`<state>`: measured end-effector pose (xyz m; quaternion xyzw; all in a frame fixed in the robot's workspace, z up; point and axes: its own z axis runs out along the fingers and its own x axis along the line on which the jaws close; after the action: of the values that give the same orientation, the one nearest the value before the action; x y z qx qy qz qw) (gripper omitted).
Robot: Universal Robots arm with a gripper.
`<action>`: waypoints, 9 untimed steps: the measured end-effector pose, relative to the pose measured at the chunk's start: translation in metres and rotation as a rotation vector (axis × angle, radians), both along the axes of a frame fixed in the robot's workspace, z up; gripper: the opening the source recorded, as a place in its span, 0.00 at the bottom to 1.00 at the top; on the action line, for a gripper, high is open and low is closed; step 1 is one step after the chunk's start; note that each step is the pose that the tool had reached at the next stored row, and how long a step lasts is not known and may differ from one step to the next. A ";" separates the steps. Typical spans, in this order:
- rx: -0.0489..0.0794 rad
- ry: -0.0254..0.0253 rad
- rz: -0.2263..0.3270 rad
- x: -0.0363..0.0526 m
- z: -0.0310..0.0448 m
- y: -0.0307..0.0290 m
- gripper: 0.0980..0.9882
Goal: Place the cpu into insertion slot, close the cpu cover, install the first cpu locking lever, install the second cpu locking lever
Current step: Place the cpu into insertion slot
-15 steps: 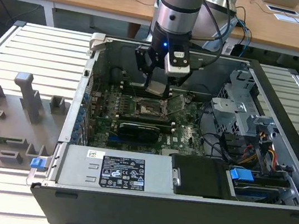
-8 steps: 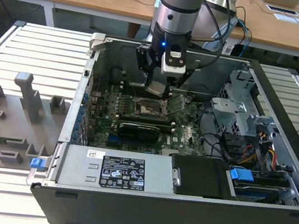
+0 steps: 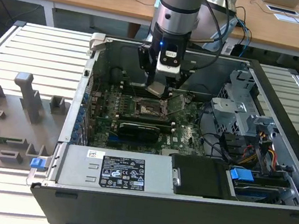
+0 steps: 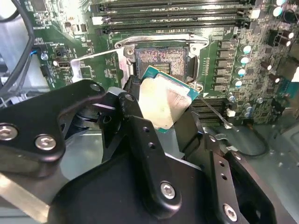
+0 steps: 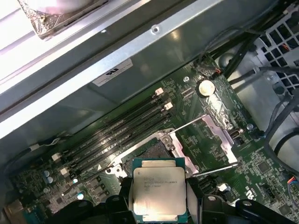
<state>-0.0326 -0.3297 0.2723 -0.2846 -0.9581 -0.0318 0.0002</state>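
Note:
My gripper (image 3: 157, 88) hangs inside the open computer case, shut on the cpu (image 4: 164, 101), a small square chip with a silvery top and green edge. In both wrist views the chip sits between the black fingers (image 4: 133, 100), also as the cpu (image 5: 159, 190). It hovers tilted just above and beside the insertion slot (image 4: 161, 58), whose pale pin grid lies bare. The slot (image 3: 151, 109) is directly below the gripper in the exterior view. The cpu cover (image 5: 220, 127), a dull silver frame, is swung open away from the slot (image 5: 152, 150). A thin locking lever (image 5: 212, 171) stands raised.
Long black memory slots (image 4: 173, 14) run beside the socket. The case wall (image 5: 140, 60) is close behind. A power supply (image 3: 112, 171), black drive bay (image 3: 202, 176) and cable bundle (image 3: 256, 153) fill the case front and the exterior view's right. A grey fixture plate (image 3: 7, 119) lies outside.

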 end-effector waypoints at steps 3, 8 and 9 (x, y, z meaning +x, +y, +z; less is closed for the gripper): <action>0.000 0.0000 -0.057 0.0000 -0.0003 0.0000 0.50; -0.001 -0.0001 -0.127 0.0000 -0.0007 0.0000 0.50; -0.002 -0.0001 -0.147 0.0000 -0.0008 0.0000 0.50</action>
<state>-0.0326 -0.3297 0.2715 -0.3543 -0.9346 -0.0308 -0.0024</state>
